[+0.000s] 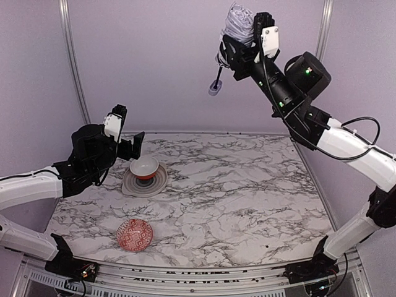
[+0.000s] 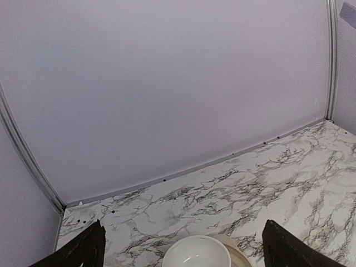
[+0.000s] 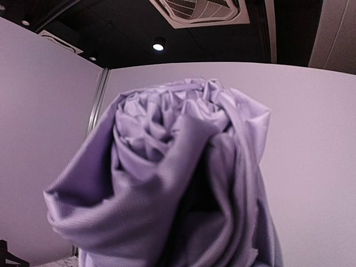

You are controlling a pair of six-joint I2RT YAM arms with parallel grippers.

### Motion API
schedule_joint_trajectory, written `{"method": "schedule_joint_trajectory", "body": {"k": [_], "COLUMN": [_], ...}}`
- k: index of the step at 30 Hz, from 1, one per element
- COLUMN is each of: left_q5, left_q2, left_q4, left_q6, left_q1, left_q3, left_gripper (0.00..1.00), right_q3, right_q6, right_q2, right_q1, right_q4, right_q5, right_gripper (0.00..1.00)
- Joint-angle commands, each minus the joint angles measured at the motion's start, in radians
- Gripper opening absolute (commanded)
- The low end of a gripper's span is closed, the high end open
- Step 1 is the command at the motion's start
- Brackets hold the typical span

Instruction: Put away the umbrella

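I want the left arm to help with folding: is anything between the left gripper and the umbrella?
Nothing visible. The right gripper holds the umbrella high in the air at the right. The open left gripper hovers low at the left, beside a white bowl. Only open air lies between them.

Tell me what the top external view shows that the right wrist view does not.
Only top external: most of the left arm, a white bowl on a plate, a red bowl, and the dangling knob. Only right wrist: a ceiling lamp and a vent. Both: the umbrella, its lavender fabric bunched; the right pincer gripping it shows only from the top.
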Motion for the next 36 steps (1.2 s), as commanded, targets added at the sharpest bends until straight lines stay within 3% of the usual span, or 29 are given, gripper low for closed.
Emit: {"method": "schedule_joint_trajectory", "body": {"k": [1, 7, 10, 13, 17, 20, 23, 27, 36], "left_q5": [0.014, 0.017, 0.019, 0.023, 0.024, 0.020, 0.021, 0.021, 0.043], "left_q2": [-0.011, -0.011, -0.016, -0.020, -0.016, -0.015, -0.014, -0.018, -0.027], "left_q4": [0.043, 0.043, 0.043, 0.044, 0.045, 0.044, 0.043, 0.043, 0.043], "left_q6": [0.005, 0.008, 0.010, 0.012, 0.020, 0.026, 0.027, 0.029, 0.020], "left_q1": [0.003, 0.003, 0.003, 0.003, 0.003, 0.003, 0.004, 0.003, 0.003], "left_q3": [-0.011, -0.012, -0.012, -0.014, -0.014, -0.013, -0.014, -0.015, -0.016], "left_gripper": [0.99, 0.99, 0.99, 0.99, 0.99, 0.99, 0.99, 0.99, 0.99], "right_q3": [-0.093, -0.418, -0.619, -0.714, -0.799, -0.763, -0.695, -0.544, -0.156], "right_q6": [0.007, 0.318, 0.374, 0.380, 0.401, 0.368, 0.345, 0.353, 0.475], "right_q2": [0.030, 0.176, 0.368, 0.534, 0.524, 0.481, 0.434, 0.353, 0.330], "right_q1": [0.021, -0.077, -0.080, -0.064, -0.072, -0.072, -0.070, -0.071, -0.078], "right_q4": [0.049, 0.093, 0.210, 0.244, 0.334, 0.275, 0.170, -0.102, -0.928], "right_q5": [-0.001, -0.142, -0.232, -0.190, -0.149, -0.136, -0.097, -0.007, 0.024], "right_gripper": [0.00, 0.00, 0.00, 0.00, 0.00, 0.00, 0.00, 0.00, 0.00]}}
